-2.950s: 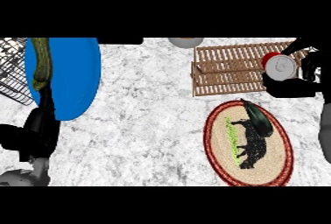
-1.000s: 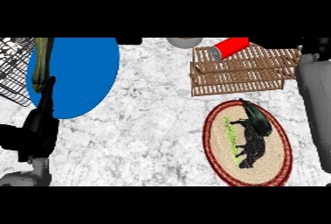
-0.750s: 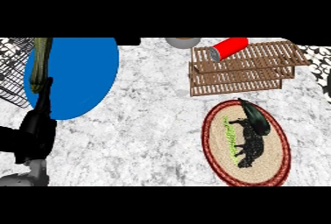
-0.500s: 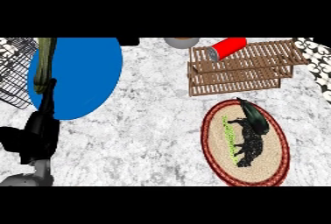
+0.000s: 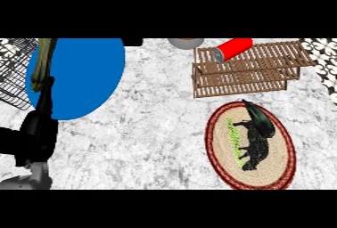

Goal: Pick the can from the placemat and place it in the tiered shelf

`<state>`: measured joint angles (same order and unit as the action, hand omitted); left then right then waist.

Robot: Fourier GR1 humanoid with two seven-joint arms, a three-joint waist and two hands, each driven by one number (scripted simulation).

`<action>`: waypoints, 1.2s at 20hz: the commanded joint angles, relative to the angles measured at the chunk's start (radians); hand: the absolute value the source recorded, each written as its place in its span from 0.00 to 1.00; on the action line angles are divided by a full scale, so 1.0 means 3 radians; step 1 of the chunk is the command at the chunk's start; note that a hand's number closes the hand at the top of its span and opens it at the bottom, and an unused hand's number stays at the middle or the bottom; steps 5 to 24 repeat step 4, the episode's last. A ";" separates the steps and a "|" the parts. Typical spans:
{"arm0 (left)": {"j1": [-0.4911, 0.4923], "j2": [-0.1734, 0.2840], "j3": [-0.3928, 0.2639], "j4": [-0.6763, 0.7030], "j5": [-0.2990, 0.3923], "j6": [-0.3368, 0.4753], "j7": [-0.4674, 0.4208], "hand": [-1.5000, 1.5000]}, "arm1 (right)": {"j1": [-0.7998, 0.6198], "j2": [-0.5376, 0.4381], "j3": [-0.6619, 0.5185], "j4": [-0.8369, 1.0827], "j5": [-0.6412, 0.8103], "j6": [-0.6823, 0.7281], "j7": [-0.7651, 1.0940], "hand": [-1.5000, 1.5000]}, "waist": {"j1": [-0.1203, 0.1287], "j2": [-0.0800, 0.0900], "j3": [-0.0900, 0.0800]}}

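Observation:
The red can point(image 5: 232, 48) lies on its side on the top tier of the brown slatted shelf point(image 5: 253, 71), its grey end facing left. No hand touches it. The oval placemat point(image 5: 220, 133), red-rimmed with a black animal figure, lies just below the shelf with no can on it. My left hand point(image 5: 34, 136) shows black at the left edge, fingers pointing up, well away from the shelf. My right hand is out of view.
A large blue plate point(image 5: 82, 75) lies at the upper left, with a long olive-green thing point(image 5: 42, 62) along its left side. A wire basket point(image 5: 14, 67) sits at the far left. A grey round object point(image 5: 186, 42) stands left of the shelf's top.
The right hand, which held the can at the shelf, has let go and left the view. The can now rests on the shelf's top. The scene has hardly shifted.

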<state>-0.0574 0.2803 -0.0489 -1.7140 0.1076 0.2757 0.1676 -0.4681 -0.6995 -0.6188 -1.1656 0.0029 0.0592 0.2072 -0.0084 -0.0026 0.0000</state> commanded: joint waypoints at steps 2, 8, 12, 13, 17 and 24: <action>0.0142 -0.0082 0.0021 0.0012 0.0002 -0.0118 -0.0121 0.50 | 0.0350 -0.0196 -0.0266 -0.0101 -0.0317 0.0359 -0.0151 0.00 | 0.0018 0.0004 0.0000; 0.0101 -0.0044 0.0067 -0.0026 -0.0046 -0.0135 -0.0036 0.50 | 0.0542 -0.0029 -0.0249 -0.0193 -0.0337 0.0340 -0.0278 0.00 | 0.0019 0.0003 0.0000; 0.0101 -0.0044 0.0067 -0.0026 -0.0046 -0.0135 -0.0036 0.50 | 0.0542 -0.0029 -0.0249 -0.0193 -0.0337 0.0340 -0.0278 0.00 | 0.0019 0.0003 0.0000; 0.0101 -0.0044 0.0067 -0.0026 -0.0046 -0.0135 -0.0036 0.50 | 0.0542 -0.0029 -0.0249 -0.0193 -0.0337 0.0340 -0.0278 0.00 | 0.0019 0.0003 0.0000; 0.0101 -0.0044 0.0067 -0.0026 -0.0046 -0.0135 -0.0036 0.50 | 0.0542 -0.0029 -0.0249 -0.0193 -0.0337 0.0340 -0.0278 0.00 | 0.0019 0.0003 0.0000; 0.0101 -0.0044 0.0067 -0.0026 -0.0046 -0.0135 -0.0036 0.50 | 0.0542 -0.0029 -0.0249 -0.0193 -0.0337 0.0340 -0.0278 0.00 | 0.0019 0.0003 0.0000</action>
